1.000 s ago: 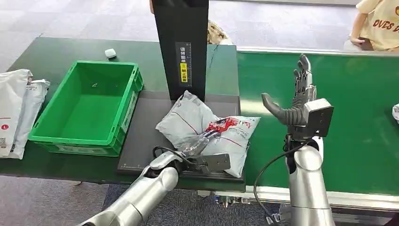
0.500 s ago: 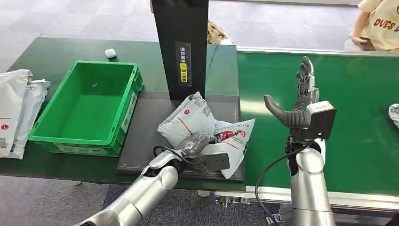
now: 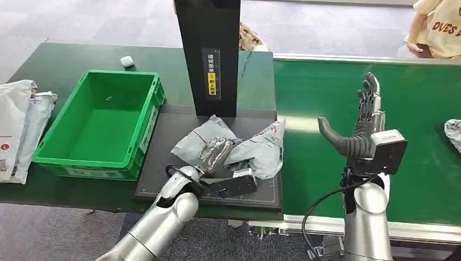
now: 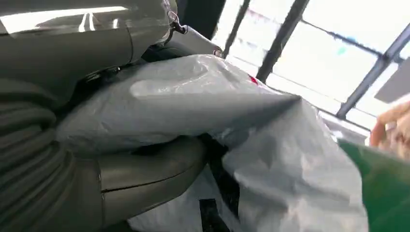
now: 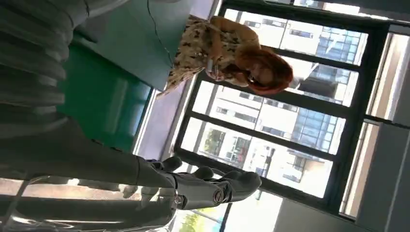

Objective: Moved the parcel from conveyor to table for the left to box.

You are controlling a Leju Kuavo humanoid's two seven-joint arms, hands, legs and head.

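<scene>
A crumpled grey-white parcel (image 3: pixel 255 153) is held folded above the black mat (image 3: pixel 163 136) in front of the black scanner post (image 3: pixel 209 54). My left hand (image 3: pixel 215 155) grips it from below, fingers wrapped around its middle; the left wrist view has the grey plastic parcel (image 4: pixel 203 106) pressed against the thumb. Over the green conveyor (image 3: pixel 326 98), my right hand (image 3: pixel 361 125) stands upright with fingers spread and nothing in it; it is seen from behind as the right hand (image 5: pixel 193 186) in its wrist view. The empty green box (image 3: pixel 100 122) sits left of the mat.
Several white parcels (image 3: pixel 19 128) lie at the table's left edge. Another parcel (image 3: pixel 454 130) sits at the conveyor's right edge. A small white object (image 3: pixel 127 61) lies behind the box. A person (image 3: pixel 437 27) stands past the conveyor at the far right.
My left hand has lifted the parcel and bunched it up, so it now folds over the hand. My right hand has drifted right and slightly toward me over the conveyor, still spread.
</scene>
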